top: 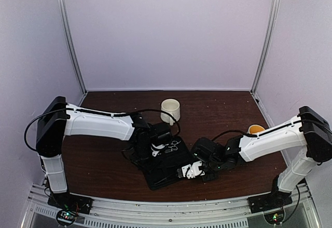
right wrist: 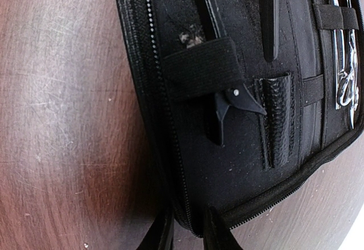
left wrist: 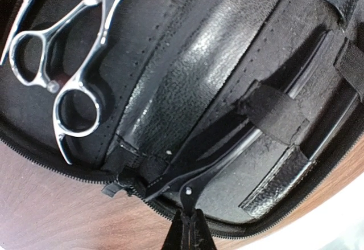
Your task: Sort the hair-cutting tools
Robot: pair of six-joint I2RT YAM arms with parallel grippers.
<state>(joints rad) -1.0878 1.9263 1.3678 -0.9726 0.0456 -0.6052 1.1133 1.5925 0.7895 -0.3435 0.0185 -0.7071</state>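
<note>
The thin black hair clip (left wrist: 219, 159) lies under an elastic strap (left wrist: 272, 112) in the flat black zipped case (left wrist: 187, 73); my left tool (left wrist: 190, 230) is shut on its tail. I'd draw it straight along its slot while my right tool (right wrist: 190, 233), barely parted, clamps the case's rim.

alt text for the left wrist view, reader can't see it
Inside an open black zip case, a thin black hair clip is tucked under a black elastic strap, its near end at the shut jaws of the left gripper. Slim silver metal scissors lie in the case at upper left; brown wooden table below.
</note>
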